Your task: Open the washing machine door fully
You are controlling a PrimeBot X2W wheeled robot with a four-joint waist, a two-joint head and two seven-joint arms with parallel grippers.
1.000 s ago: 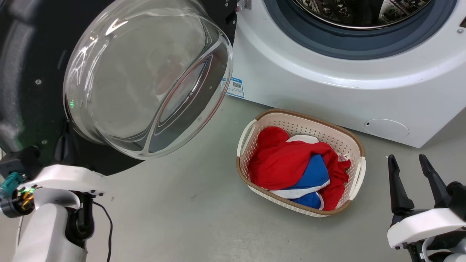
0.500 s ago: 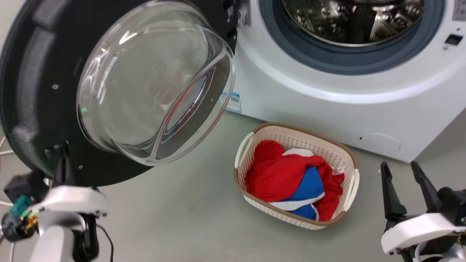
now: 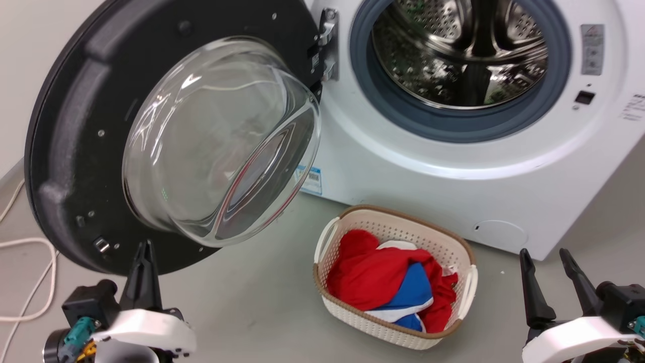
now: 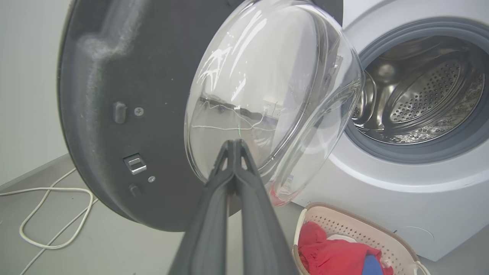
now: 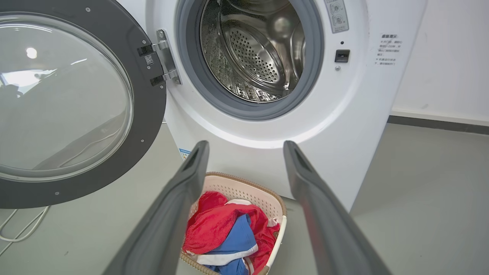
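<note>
The washing machine door [image 3: 75,151] stands swung wide to the left on its hinge, its inner side and clear glass bowl [image 3: 216,141] facing me. It shows as well in the left wrist view [image 4: 114,76] and the right wrist view [image 5: 151,110]. My left gripper [image 3: 146,247] is shut on nothing, its fingers pointing at the door's lower rim. In the left wrist view the left gripper [image 4: 233,142] stands a little way off the glass. My right gripper [image 3: 544,253] is open at the lower right, and in its own view the right gripper [image 5: 246,144] faces the machine's front.
The steel drum [image 3: 453,60] lies open inside its grey seal. A cream laundry basket [image 3: 393,210] with red and blue clothes [image 3: 373,272] sits on the grey floor before the white machine [image 3: 428,186]. A white cable [image 3: 30,282] loops on the floor at the left.
The head camera has tilted up, so the whole picture has shifted down and more of the machine shows. My left gripper's fingers have come out from the door's lower edge.
</note>
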